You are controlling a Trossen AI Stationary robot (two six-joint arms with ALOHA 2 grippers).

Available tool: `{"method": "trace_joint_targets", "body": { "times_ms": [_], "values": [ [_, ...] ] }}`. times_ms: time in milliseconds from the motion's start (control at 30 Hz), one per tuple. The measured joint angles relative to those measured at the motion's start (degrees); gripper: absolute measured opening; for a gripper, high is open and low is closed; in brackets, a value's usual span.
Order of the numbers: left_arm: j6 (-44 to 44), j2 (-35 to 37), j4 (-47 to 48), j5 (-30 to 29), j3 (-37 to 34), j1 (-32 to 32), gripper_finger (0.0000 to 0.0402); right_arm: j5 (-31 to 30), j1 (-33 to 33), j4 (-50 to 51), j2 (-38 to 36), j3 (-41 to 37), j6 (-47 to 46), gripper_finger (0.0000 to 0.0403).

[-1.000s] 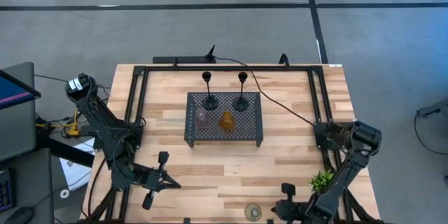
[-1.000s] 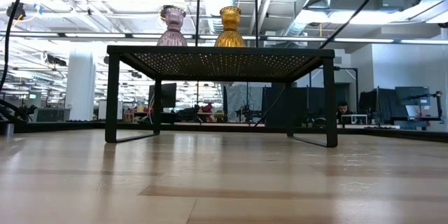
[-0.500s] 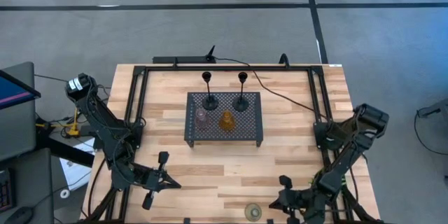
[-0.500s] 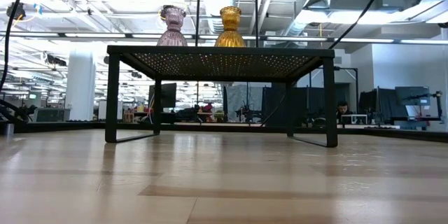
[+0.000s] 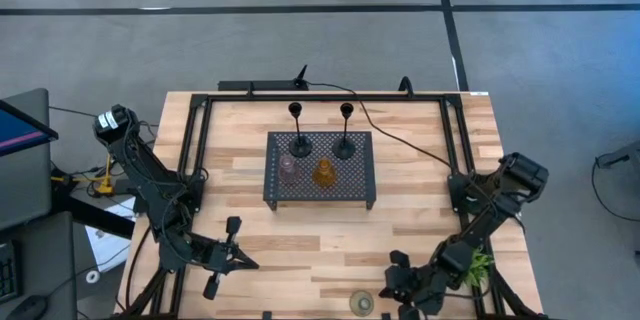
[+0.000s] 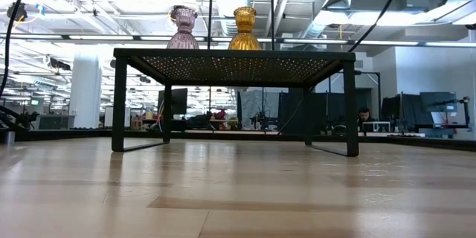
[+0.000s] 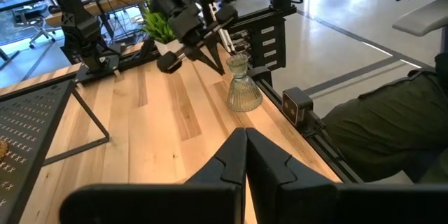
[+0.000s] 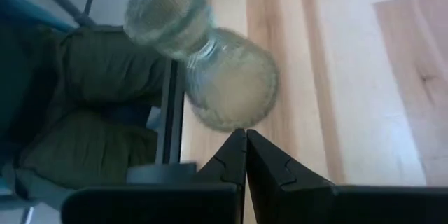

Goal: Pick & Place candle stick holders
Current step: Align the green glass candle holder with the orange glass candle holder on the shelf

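Observation:
Two black stemmed holders (image 5: 298,128) (image 5: 345,128), a pink glass holder (image 5: 288,167) and an amber glass holder (image 5: 323,173) stand on the black perforated tray (image 5: 350,185). The green glass holder (image 5: 361,303) stands upright on its base near the table's near edge; it also shows in the left wrist view (image 7: 243,91) and the right wrist view (image 8: 227,84). My right gripper (image 5: 388,286) is shut, its tips close beside the green holder on its right. My left gripper (image 5: 250,260) is shut and empty at the near left.
A small green spiky plant (image 5: 478,265) stands at the near right, partly under my right arm. A black frame (image 5: 330,97) runs round the table. A person in dark green trousers (image 7: 392,112) sits just beyond the near edge, close to the green holder.
My right gripper has gone toward the table's left edge along the near edge, closer to the green holder, and its arm has swung in over the plant. The holders and the tray have kept still.

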State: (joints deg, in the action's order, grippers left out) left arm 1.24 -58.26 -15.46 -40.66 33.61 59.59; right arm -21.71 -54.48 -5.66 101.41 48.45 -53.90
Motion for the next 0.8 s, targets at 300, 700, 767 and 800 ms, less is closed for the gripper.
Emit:
{"method": "trace_joint_targets", "body": {
  "times_ms": [300,700,767,800],
  "values": [
    [-0.20,0.00,-0.04,0.00,0.00,0.00,0.0005,4.26,0.07,-17.27,-0.04,0.02,4.78,0.0000],
    [-1.93,0.00,-0.04,-0.02,0.00,0.00,0.0005,2.77,-0.28,-17.52,10.61,6.05,-2.00,0.0000],
    [-1.95,0.00,-0.04,0.00,0.00,0.02,0.0005,2.23,-0.26,-17.55,12.24,8.32,-1.37,0.0000],
    [-1.95,0.00,-0.09,0.00,0.00,0.00,0.0005,1.89,-0.17,-17.80,13.00,9.44,-1.19,0.0000]
  ]
}}
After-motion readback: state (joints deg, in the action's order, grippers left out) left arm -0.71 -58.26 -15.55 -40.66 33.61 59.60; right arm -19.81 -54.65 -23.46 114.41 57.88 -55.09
